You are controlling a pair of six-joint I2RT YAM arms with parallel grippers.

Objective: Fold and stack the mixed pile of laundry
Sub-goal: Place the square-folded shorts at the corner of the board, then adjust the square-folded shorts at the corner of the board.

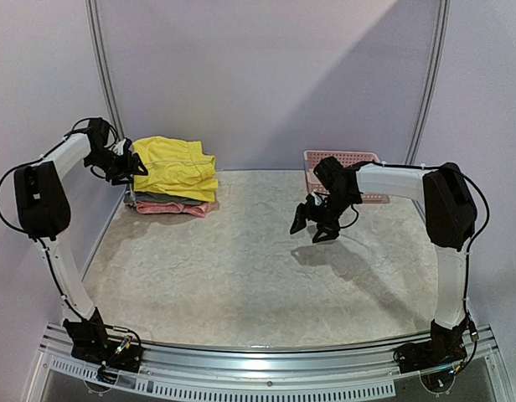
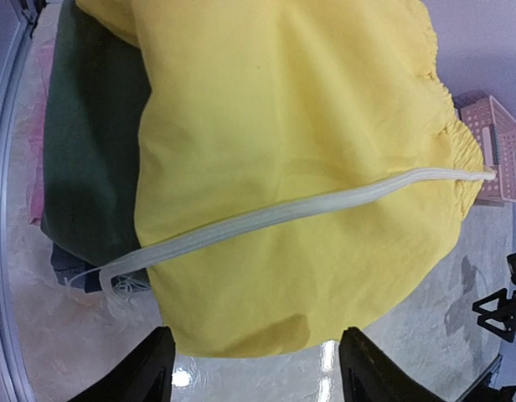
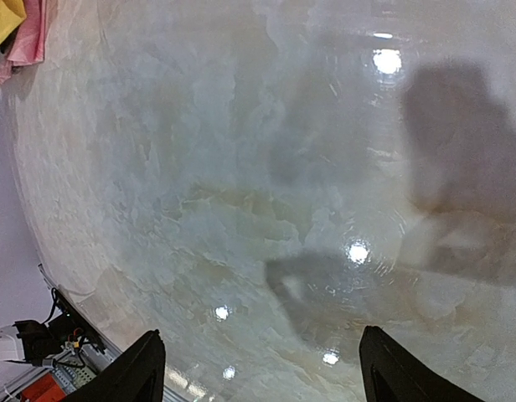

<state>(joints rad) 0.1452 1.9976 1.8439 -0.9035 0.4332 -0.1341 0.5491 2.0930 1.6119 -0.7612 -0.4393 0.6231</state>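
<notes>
The laundry lies as a folded stack at the back left of the table. The bright yellow shorts (image 1: 174, 167) are on top, over an olive-green garment (image 1: 162, 198) and a pink one (image 1: 170, 208). In the left wrist view the yellow shorts (image 2: 291, 167) with a pale drawstring (image 2: 283, 209) cover the green shirt (image 2: 90, 159). My left gripper (image 1: 134, 167) is open and empty at the stack's left edge, also in its wrist view (image 2: 256, 373). My right gripper (image 1: 312, 226) is open and empty above the bare table, right of centre; it also shows in its wrist view (image 3: 258, 377).
A pink lattice basket (image 1: 342, 159) stands at the back right behind my right arm, and also shows in the left wrist view (image 2: 497, 146). The marbled tabletop (image 1: 241, 268) stretches between the arms. A metal rail (image 1: 258, 360) runs along the near edge.
</notes>
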